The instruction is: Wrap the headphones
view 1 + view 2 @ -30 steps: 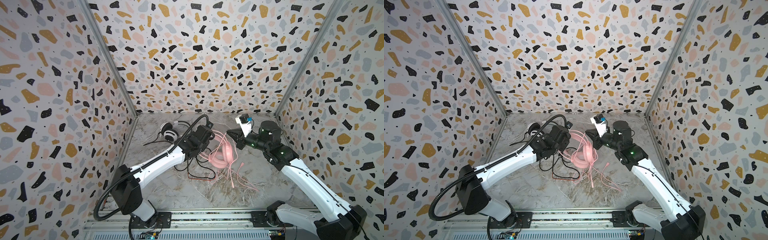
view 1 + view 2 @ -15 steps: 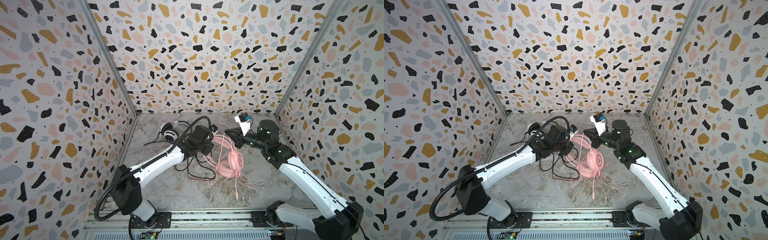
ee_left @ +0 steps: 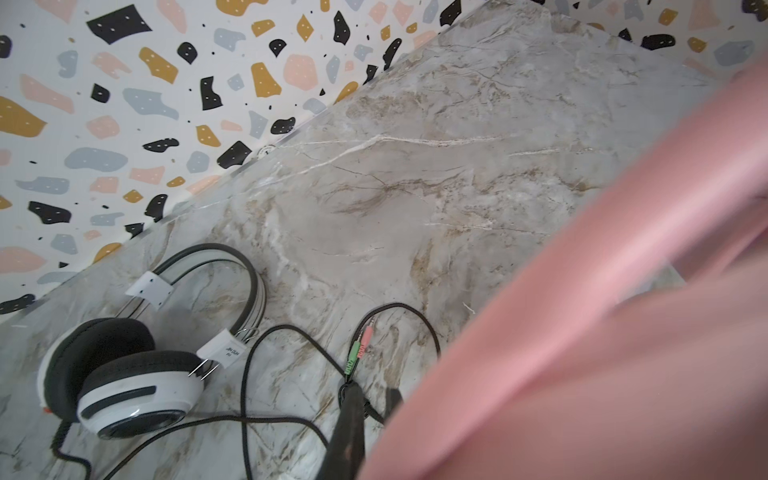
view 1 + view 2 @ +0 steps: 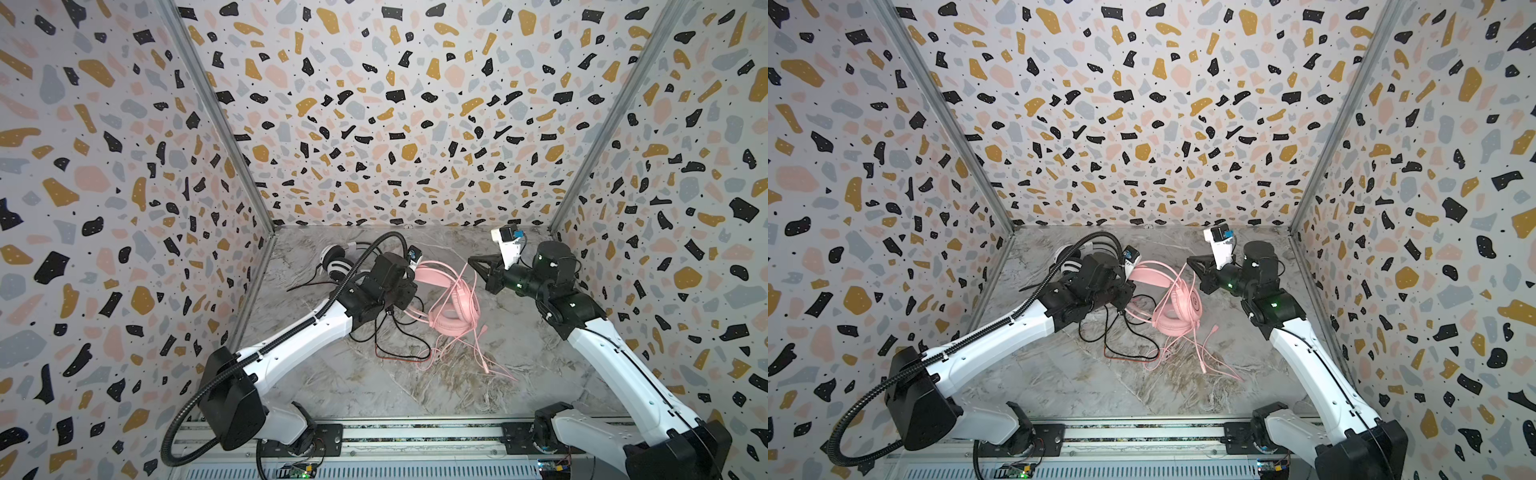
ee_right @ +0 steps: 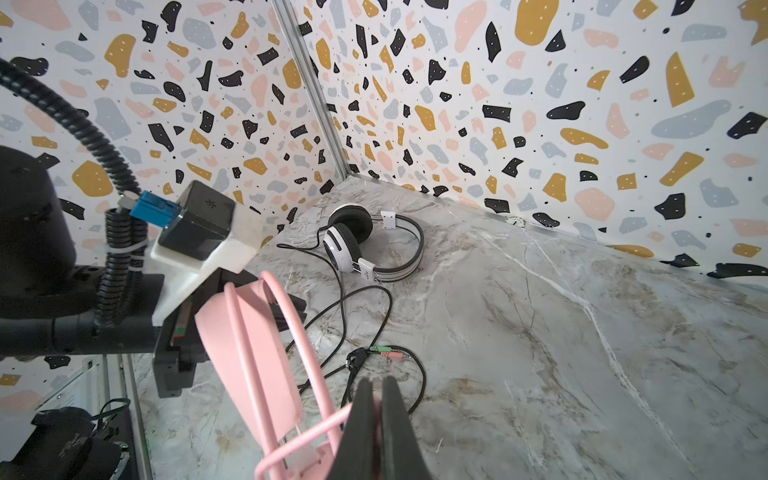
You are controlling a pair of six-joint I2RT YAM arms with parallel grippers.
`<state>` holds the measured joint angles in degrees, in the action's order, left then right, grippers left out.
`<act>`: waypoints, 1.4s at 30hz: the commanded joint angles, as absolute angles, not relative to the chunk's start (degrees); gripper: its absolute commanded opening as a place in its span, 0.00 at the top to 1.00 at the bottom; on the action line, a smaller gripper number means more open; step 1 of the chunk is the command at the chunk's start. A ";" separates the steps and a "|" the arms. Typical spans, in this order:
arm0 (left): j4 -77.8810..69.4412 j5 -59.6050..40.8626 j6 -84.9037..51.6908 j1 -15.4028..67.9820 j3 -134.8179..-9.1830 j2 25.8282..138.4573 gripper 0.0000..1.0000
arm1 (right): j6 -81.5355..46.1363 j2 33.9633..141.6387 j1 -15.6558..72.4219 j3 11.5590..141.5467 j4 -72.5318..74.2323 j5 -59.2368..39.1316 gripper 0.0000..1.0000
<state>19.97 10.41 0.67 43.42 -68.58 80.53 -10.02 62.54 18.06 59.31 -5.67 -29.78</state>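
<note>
Near the middle of the table (image 4: 457, 390), the pink headset (image 4: 451, 320) hangs upright from its headband. The left gripper (image 4: 410, 286) clamps that band with its jaws closed tight on it, and in the left wrist view the band fills the near side as a pink blur. The ear cups sit low, and whether they touch the table cannot be told. The right gripper (image 5: 377, 405), just beside the headset, has its jaws almost together, pinching the pink cable (image 4: 478, 345). The cable's loops drape over the headset and trail loose toward the front. At the back left corner the white headset (image 4: 336, 266) lies on the table, apart from both grippers, its black cable (image 4: 374, 336) sprawled under the left arm.
</note>
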 commanded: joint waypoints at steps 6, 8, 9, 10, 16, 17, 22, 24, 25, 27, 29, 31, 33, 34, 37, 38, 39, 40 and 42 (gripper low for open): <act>28.46 18.14 4.96 44.01 -65.16 76.36 1.00 | -10.43 62.40 13.71 61.87 -2.29 -19.67 1.00; 28.38 21.73 4.13 43.99 -64.55 75.38 1.00 | -10.28 62.64 13.62 62.62 -3.71 -19.40 1.00; 28.15 25.00 2.92 43.99 -64.19 74.65 1.00 | -10.45 62.50 13.54 62.87 -4.19 -19.47 1.00; 27.75 27.92 1.72 43.93 -63.94 73.91 1.00 | -10.79 62.24 13.51 63.00 -4.48 -19.63 1.00; 22.36 36.90 -3.49 43.73 -61.98 69.18 1.00 | -11.36 61.06 13.55 63.55 -7.30 -19.24 1.00; 21.93 38.03 -3.95 43.77 -61.85 68.73 1.00 | -11.49 60.81 13.58 63.63 -7.77 -18.84 1.00; 21.44 44.56 -7.13 43.73 -61.18 66.75 1.00 | -11.54 59.27 13.62 63.57 -10.69 -16.62 1.00; 20.26 46.34 -8.11 43.76 -60.07 65.18 1.00 | -11.47 59.02 13.62 63.16 -11.12 -16.41 1.00; 19.56 47.34 -8.55 43.76 -59.51 64.28 1.00 | -11.48 58.94 13.62 62.94 -11.09 -16.56 1.00; 18.29 48.06 -8.75 43.77 -58.53 62.69 1.00 | -11.52 58.98 13.71 62.76 -11.08 -16.76 1.00; 17.37 47.81 -8.42 43.72 -58.10 61.48 1.00 | -11.39 59.28 13.92 62.97 -11.58 -16.26 1.00; 17.35 48.35 -8.12 43.72 -57.89 60.85 1.00 | -10.82 59.74 14.13 64.02 -13.07 -14.72 1.00; 17.35 47.77 -7.71 43.77 -57.86 60.49 1.00 | -10.33 60.26 14.71 64.89 -14.12 -13.08 1.00; 16.50 44.84 -6.42 43.72 -57.36 60.22 1.00 | -10.04 60.66 15.14 65.01 -14.19 -12.37 1.00; 15.66 33.74 -3.02 43.77 -57.15 60.53 1.00 | -9.46 62.17 15.41 65.13 -13.84 -11.87 1.00; 15.99 29.69 -2.04 43.77 -57.38 60.92 1.00 | -9.09 62.63 15.38 65.02 -13.31 -11.56 1.00; 16.74 26.08 -0.76 43.77 -57.91 61.44 1.00 | -8.64 63.15 15.38 64.87 -12.94 -11.37 1.00; 17.70 24.42 -0.75 43.77 -58.43 61.82 1.00 | -8.48 63.60 15.30 64.97 -12.87 -11.01 1.00; 18.49 19.48 -0.54 43.77 -58.91 61.90 1.00 | -8.53 64.54 15.07 64.87 -11.98 -11.47 0.99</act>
<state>15.57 26.65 -2.33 45.19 -57.47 64.69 -10.13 63.46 19.38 62.85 -13.47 -28.10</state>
